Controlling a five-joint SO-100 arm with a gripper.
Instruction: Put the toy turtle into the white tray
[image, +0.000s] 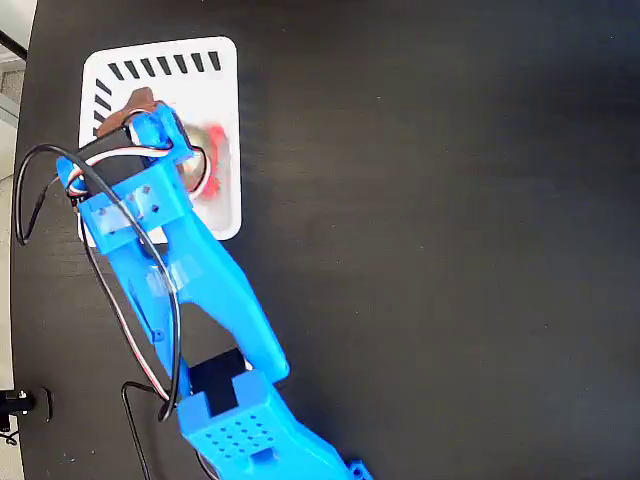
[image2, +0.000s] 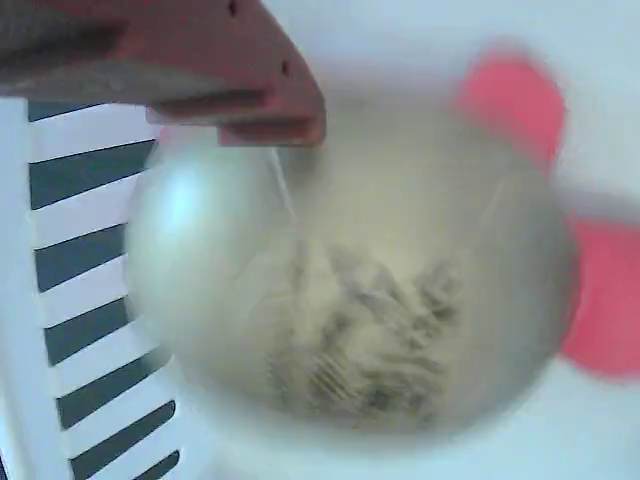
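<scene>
A black table (image: 450, 200) fills the fixed view. My blue arm (image: 200, 300) stretches across it from the lower edge up toward the upper left, where the white tray (image: 225, 70) lies, its dark slots running along the top and left edges.

My claw (image: 165, 140) hangs over the tray's middle. Just to its right in the fixed view, and partly hidden beneath it, sits the turtle (image: 210, 160), showing blurred red and a pale shell, inside the tray's outline.

In the wrist view the turtle's shiny domed shell (image2: 350, 290) fills almost the whole frame, right under my claw, with red feet at the right and the tray's slots at the left. One reddish finger (image2: 180, 70) shows at the top, touching or just above the shell. The other finger is out of sight, so I cannot tell whether my claw is grasping the turtle or has released it.

I judge the turtle is at or over its goal. To finish well, I should spread the fingers fully, then lift straight up so neither finger drags the shell sideways toward the tray's edge.
</scene>
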